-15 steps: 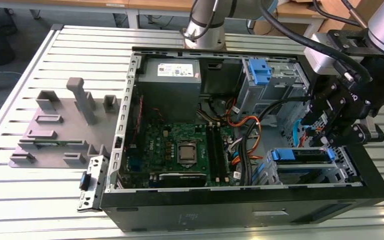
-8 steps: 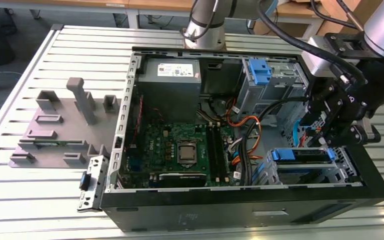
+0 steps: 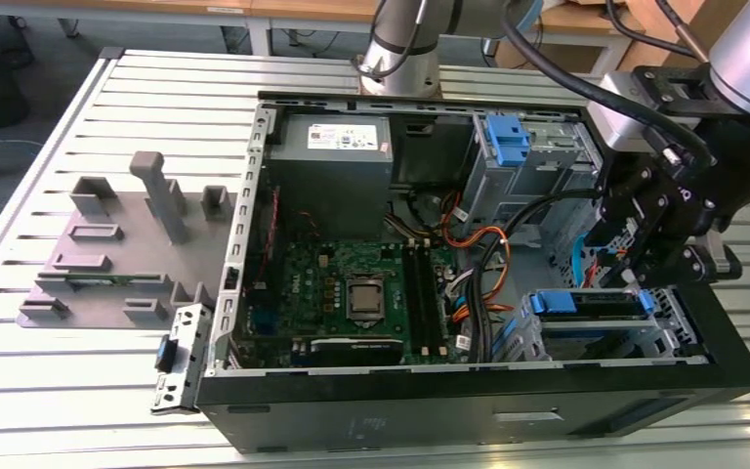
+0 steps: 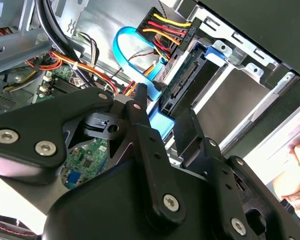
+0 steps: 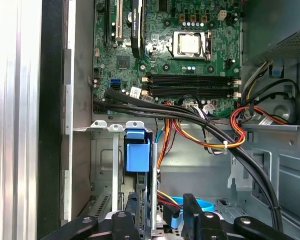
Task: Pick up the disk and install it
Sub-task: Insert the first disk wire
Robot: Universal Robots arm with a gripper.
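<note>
Below the gripper's (image 5: 160, 202) spread fingers, the disk (image 5: 137, 156) stands on edge in the drive cage (image 3: 668, 322), close by one finger and clear of the other. Its long axis lies along the cage, crosswise to the closing direction. Its connector edge faces the coloured cables (image 4: 157, 27). A blue carrier frames the thin black body.

The disk (image 3: 589, 305) shows a blue carrier bracket; the gripper (image 3: 651, 256) is black. The motherboard (image 3: 355, 293) is green, the computer case (image 3: 479, 405) black outside and grey inside, and the cables (image 5: 230, 135) are red, yellow, orange and black. The worktop (image 3: 36, 156) is silver-grey with parallel grooves.
</note>
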